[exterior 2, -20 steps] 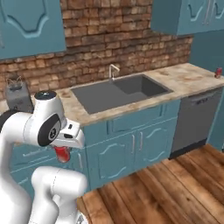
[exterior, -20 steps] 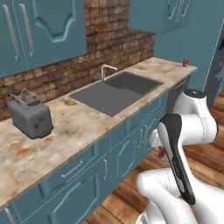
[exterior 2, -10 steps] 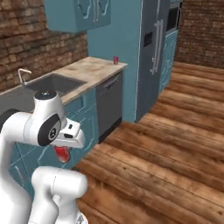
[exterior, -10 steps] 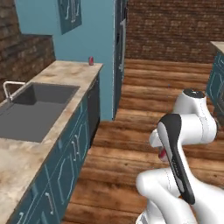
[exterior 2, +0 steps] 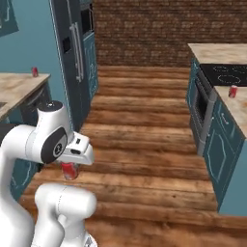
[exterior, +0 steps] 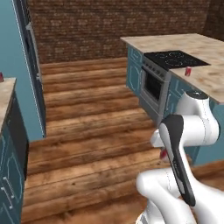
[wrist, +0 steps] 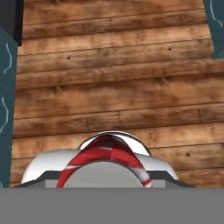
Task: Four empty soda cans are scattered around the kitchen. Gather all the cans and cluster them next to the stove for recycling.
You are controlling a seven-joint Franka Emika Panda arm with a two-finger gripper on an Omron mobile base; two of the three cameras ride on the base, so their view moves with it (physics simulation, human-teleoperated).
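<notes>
Left base view: stove (exterior: 175, 59) lies ahead-right with a placed red can (exterior: 188, 71) on the surface just beside it; right base view: end effector (exterior 2: 70, 170) pinches a red can upright; hand view: held can (wrist: 105, 164) fills the grip.

In the right base view, the white arm's hand holds a red soda can with a silver top (exterior 2: 70, 170) low over the wooden plank floor (exterior 2: 144, 140), while a second red can (exterior 2: 233, 91) stands on the beige stone counter (exterior 2: 236, 103) just beside the flat black glass stove (exterior 2: 226, 73) and a third red can (exterior 2: 34, 72) sits on the far-left counter (exterior 2: 17, 87).
</notes>
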